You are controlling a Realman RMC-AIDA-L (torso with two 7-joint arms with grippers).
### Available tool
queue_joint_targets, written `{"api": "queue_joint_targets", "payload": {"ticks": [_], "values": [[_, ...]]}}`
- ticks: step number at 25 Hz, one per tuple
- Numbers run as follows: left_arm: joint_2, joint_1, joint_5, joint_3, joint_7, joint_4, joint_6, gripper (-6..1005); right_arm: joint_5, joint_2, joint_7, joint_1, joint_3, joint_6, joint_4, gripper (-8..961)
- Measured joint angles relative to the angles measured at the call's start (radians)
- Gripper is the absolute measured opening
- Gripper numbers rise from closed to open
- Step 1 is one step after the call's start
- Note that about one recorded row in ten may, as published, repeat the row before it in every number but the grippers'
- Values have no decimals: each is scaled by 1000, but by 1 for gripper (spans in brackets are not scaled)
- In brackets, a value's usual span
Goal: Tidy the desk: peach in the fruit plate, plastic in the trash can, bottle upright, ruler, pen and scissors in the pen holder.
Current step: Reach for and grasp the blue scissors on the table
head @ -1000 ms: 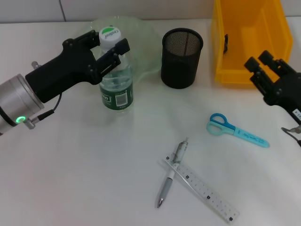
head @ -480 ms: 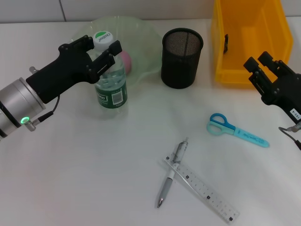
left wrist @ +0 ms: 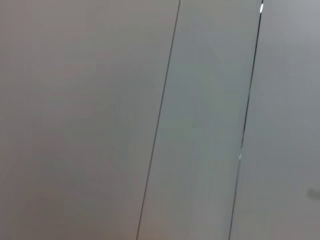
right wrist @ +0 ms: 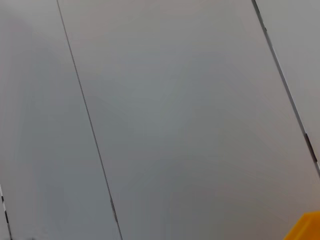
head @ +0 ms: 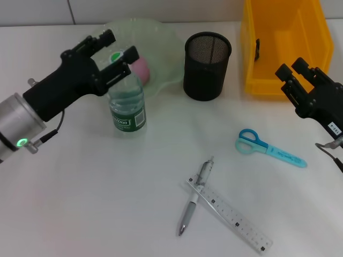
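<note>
The clear bottle (head: 127, 104) with a green label stands upright on the white desk, just in front of the pale green fruit plate (head: 161, 37). My left gripper (head: 121, 46) is open, its fingers spread on either side of the bottle's green cap (head: 114, 55) without gripping it. A pink peach (head: 141, 68) lies in the plate behind the bottle. The blue scissors (head: 269, 148), the silver pen (head: 195, 198) and the clear ruler (head: 231, 217) lie flat on the desk. My right gripper (head: 291, 68) hovers open and empty at the right, in front of the bin. No plastic rubbish can be made out.
The black mesh pen holder (head: 207, 65) stands at the back centre. The yellow bin (head: 284, 48) sits at the back right, a small dark item inside by its left wall. The pen lies across the ruler's end. Both wrist views show wall panels, the right one also a corner of the yellow bin.
The left gripper, shut around the bottle's neck before, has spread its fingers and come down a little. The bottle shifted slightly left and now stands free. The right arm barely moved.
</note>
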Motion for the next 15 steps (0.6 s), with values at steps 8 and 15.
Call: {"api": "queue_joint_targets", "payload": {"ticks": [8, 15], "values": [[18, 92, -88, 2, -46, 38, 239, 720, -5, -7, 23, 12, -6, -14, -19, 464], [86, 159, 110, 34, -209, 99, 283, 712, -40, -11, 399, 44, -192, -84, -342, 465]]}}
